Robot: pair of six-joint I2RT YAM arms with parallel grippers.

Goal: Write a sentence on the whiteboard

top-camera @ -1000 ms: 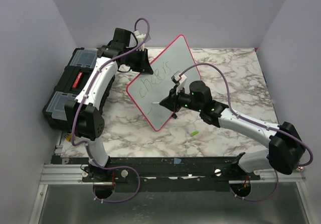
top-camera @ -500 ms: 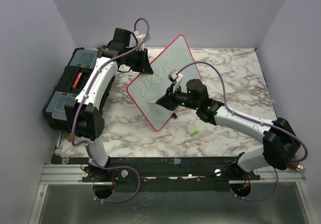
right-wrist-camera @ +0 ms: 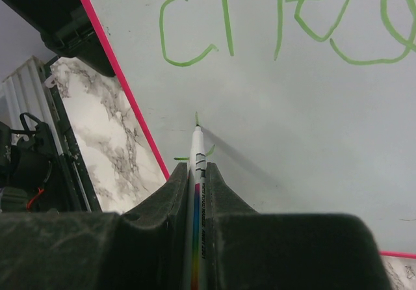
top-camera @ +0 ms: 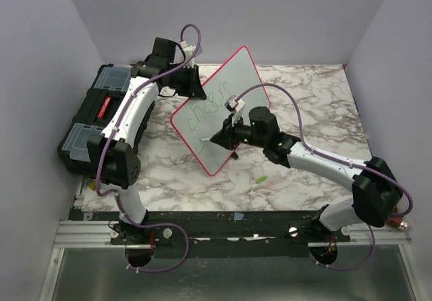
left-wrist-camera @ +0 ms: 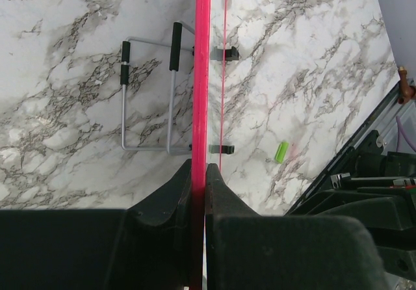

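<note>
The whiteboard [top-camera: 217,115], white with a pink rim, is held tilted above the marble table. My left gripper [top-camera: 192,83] is shut on its upper left edge; in the left wrist view the pink rim [left-wrist-camera: 202,75] runs straight between my jaws. Green writing "cheers" [top-camera: 208,110] runs across the board. My right gripper [top-camera: 226,134] is shut on a white marker [right-wrist-camera: 197,173] with a rainbow stripe. Its tip touches the board below the "c" [right-wrist-camera: 185,33], beside a short fresh green stroke [right-wrist-camera: 182,158].
A black toolbox [top-camera: 94,115] sits at the left beside the left arm. A green marker cap [top-camera: 260,179] lies on the table in front of the board, also in the left wrist view [left-wrist-camera: 281,152]. A wire stand [left-wrist-camera: 153,95] lies on the marble beneath the board.
My right gripper has moved slightly left and down with the marker. The board and left arm have not moved.
</note>
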